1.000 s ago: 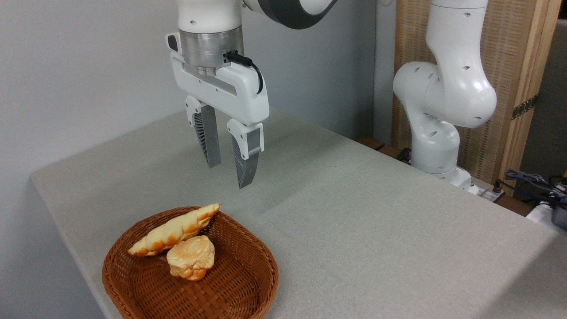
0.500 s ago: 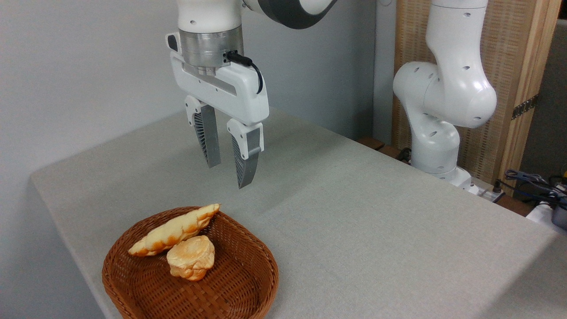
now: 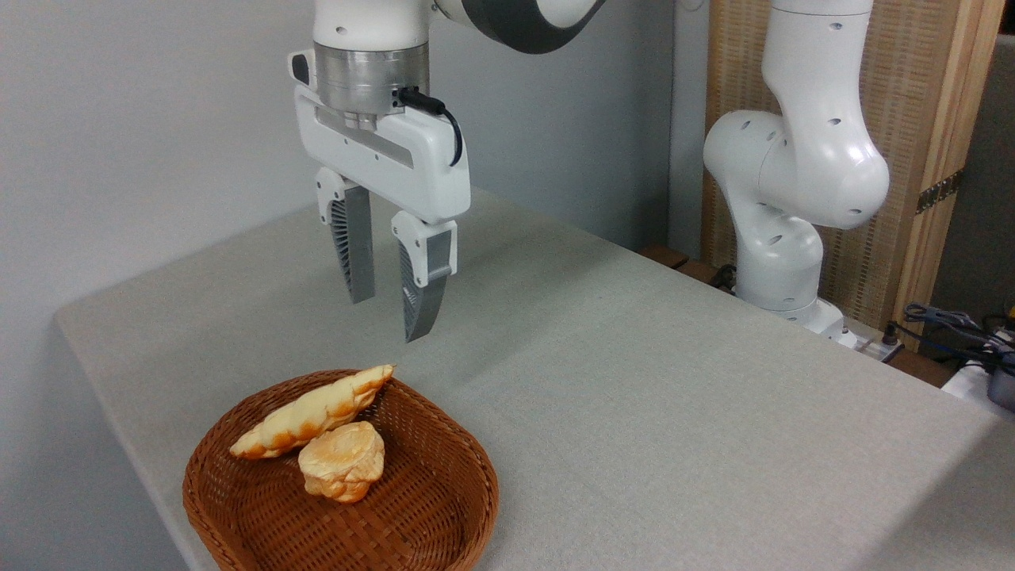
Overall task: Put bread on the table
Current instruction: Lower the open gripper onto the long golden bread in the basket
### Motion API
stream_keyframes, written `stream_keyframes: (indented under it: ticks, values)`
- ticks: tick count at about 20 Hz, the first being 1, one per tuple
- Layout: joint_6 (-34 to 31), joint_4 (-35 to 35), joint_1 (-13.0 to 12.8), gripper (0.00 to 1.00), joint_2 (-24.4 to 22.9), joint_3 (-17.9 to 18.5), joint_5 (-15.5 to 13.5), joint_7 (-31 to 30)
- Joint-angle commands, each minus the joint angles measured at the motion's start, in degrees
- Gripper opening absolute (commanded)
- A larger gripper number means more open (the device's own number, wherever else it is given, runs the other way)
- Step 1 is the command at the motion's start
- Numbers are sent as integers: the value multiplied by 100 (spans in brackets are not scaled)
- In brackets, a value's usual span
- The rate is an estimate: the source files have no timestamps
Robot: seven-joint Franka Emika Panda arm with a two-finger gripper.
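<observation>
The bread (image 3: 312, 412), a long pale-yellow loaf with orange-brown ends, lies across the far side of a brown wicker basket (image 3: 428, 507), one tip resting on the rim. The basket stands on the table (image 3: 634, 396), which is covered in grey-beige cloth. My gripper (image 3: 386, 317) hangs in the air above and behind the basket, well clear of the loaf. Its two ribbed fingers point down, stand apart, and hold nothing.
A small round knobbly bun (image 3: 343, 461) sits in the basket beside the loaf. The arm's white base (image 3: 781, 214) stands off the table's right far edge, with cables (image 3: 951, 325) at the right. A grey wall lies behind the table.
The gripper has shifted a little to the left, toward the space over the basket. Its fingers stay apart. The bread and the bun have not moved.
</observation>
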Motion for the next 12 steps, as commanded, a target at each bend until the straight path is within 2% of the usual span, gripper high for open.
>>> stream_keyframes:
  ticks: [1,6,12]
  values:
    - [426,13,45,100,225,-2,-50,17]
    - [875,13,18,100,682,-63,-146,52]
    - [1349,21,-35,100,1086,-168,-419,61]
